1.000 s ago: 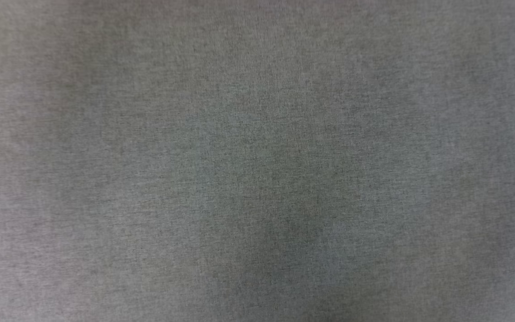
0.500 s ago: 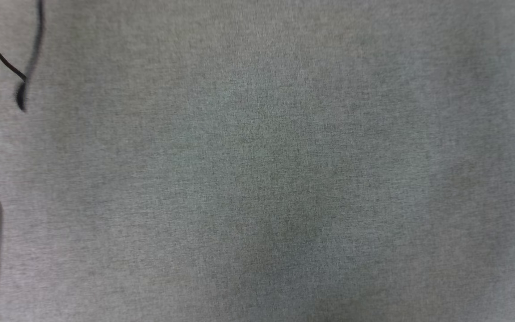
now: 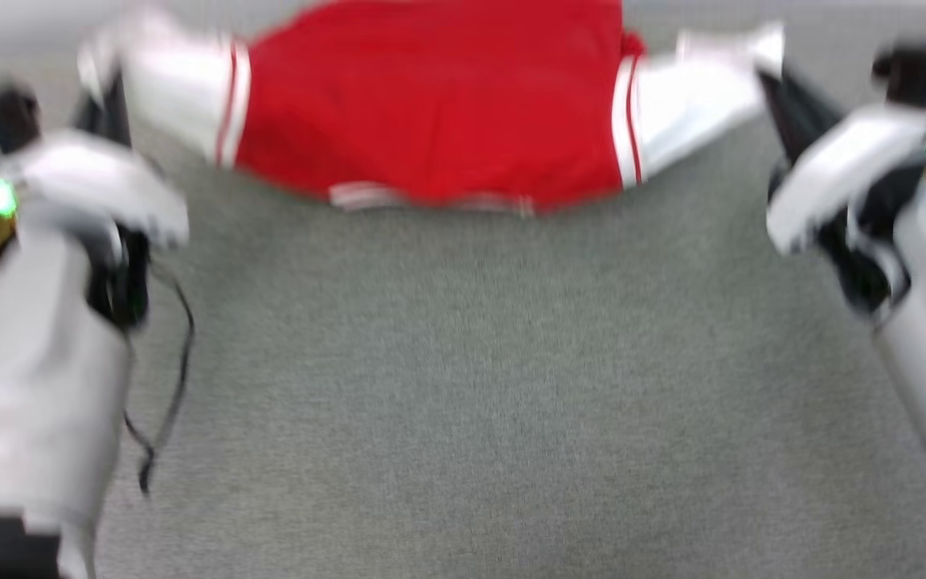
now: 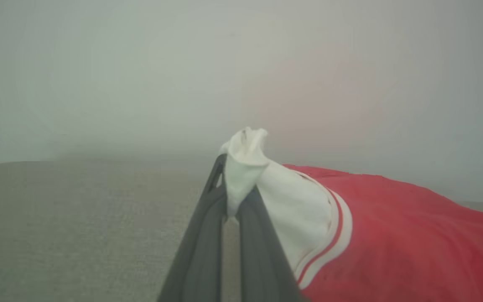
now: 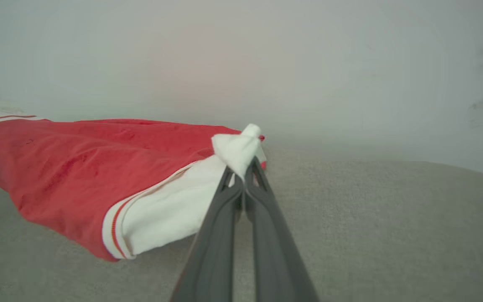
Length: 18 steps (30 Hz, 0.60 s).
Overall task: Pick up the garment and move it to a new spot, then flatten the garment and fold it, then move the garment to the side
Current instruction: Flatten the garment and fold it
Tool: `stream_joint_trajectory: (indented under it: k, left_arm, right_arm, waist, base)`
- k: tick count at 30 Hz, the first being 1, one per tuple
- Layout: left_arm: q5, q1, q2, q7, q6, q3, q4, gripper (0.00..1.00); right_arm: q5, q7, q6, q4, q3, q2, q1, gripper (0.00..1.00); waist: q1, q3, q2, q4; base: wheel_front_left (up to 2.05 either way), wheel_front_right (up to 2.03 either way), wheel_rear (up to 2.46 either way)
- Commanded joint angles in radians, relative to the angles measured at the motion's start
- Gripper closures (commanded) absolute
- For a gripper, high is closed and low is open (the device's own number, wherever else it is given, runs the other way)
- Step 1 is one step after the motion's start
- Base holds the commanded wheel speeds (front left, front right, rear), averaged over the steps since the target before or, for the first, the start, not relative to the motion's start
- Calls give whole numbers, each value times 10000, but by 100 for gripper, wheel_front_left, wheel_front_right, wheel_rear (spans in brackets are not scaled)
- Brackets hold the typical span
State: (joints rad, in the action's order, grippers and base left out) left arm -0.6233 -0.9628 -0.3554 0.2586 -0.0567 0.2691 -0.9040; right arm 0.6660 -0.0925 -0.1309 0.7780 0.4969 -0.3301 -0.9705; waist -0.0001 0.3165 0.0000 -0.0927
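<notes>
The garment [image 3: 431, 96], a red shirt with white sleeve ends, is spread across the top middle of the head view over the grey cloth surface [image 3: 463, 386], pulled out sideways between the two arms. The left gripper [image 4: 234, 195] is clamped on the bunched white end of one sleeve, at the centre of its wrist view. The right gripper [image 5: 241, 178] is pinched tight on the other sleeve end in the same way. Both sleeve ends look slightly raised, while the red body appears to sag onto the surface. This reads as the flattening step: the shirt is held stretched by its sleeves and is not yet folded. The next move probably calls for lowering both sleeve ends evenly, with the cloth taut so it lands smooth, before letting go. No brand, label or writing can be read anywhere; the head view is blurred.
</notes>
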Motion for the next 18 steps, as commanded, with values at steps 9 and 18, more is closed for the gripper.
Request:
stream_joint_trajectory:
  k: [9,18]
  left_arm:
    - [-303,5448,-210,-182,1340,-416,3256,100]
    - [-304,9615,-731,-1480,3234,-509,7567,100]
  right_arm:
    - [320,698,4,-2076,-498,-889,4255,100]
    - [-319,2171,4,-4239,-2445,-852,8038,100]
  waist:
    - [1,-2734,0,227]
    - [1,-3440,0,420]
  base:
    - [0,0,0]
    - [0,0,0]
